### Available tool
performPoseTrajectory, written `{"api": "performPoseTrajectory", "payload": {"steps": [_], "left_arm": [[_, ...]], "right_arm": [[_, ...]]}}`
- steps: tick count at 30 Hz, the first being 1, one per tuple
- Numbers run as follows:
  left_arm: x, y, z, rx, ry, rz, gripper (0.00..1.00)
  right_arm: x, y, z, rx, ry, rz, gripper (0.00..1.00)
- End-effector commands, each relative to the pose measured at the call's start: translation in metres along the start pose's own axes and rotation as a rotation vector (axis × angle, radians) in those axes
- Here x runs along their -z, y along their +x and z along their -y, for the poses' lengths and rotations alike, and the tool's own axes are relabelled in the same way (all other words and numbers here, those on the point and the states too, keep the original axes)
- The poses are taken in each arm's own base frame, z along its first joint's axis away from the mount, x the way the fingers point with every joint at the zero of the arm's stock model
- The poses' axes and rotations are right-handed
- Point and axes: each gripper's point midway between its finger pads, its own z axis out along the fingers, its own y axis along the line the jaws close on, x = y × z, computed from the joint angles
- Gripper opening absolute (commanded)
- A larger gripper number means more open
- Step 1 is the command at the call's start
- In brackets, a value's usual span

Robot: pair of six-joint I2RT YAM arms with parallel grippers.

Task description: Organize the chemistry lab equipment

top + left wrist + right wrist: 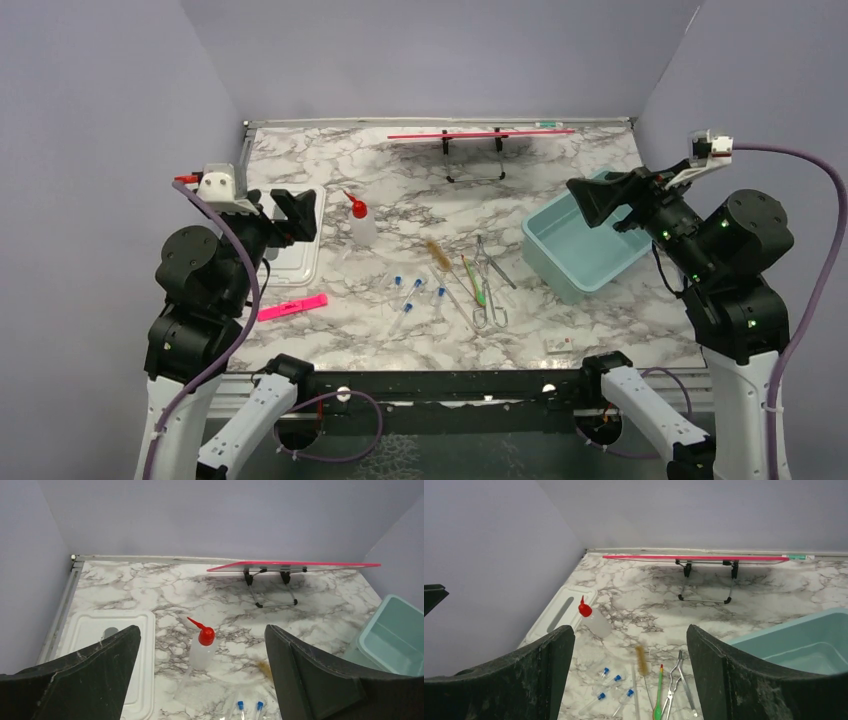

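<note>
Fingers of left gripper and right gripper: both pairs spread wide, nothing held.

Stock, all loose on the marble table, none yet sorted. 1 squeeze bottle, upright, just right of the left gripper and framed between its fingers in the left wrist view; left arm nearer. 4 blue-capped tubes, brush, thin rod, green-handled tool and forceps lie flat mid-table, long axes roughly near-to-far. They sit left of, and nearer than, the right gripper, which hangs over the teal bin. Judged: the right arm suits the forceps, closing across their length.
</note>
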Motion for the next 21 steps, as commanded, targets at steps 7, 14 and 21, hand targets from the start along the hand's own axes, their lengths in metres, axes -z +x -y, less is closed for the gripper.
{"api": "performPoseTrajectory", "payload": {"steps": [7, 14, 21], "left_arm": [[0.014, 0.006, 0.068, 0.078, 0.396, 0.016, 0.99], [0.021, 0.055, 0.102, 0.201, 0.619, -0.121, 0.99], [0.008, 0.154, 0.095, 0.384, 0.534, -0.443, 0.77]], "right_arm": [[-0.005, 0.017, -0.01, -0.055, -0.067, -0.035, 0.87], [-0.018, 0.056, -0.023, -0.087, -0.199, -0.222, 0.83], [-0.036, 0.107, -0.019, -0.199, -0.227, -0.412, 0.72]]}}
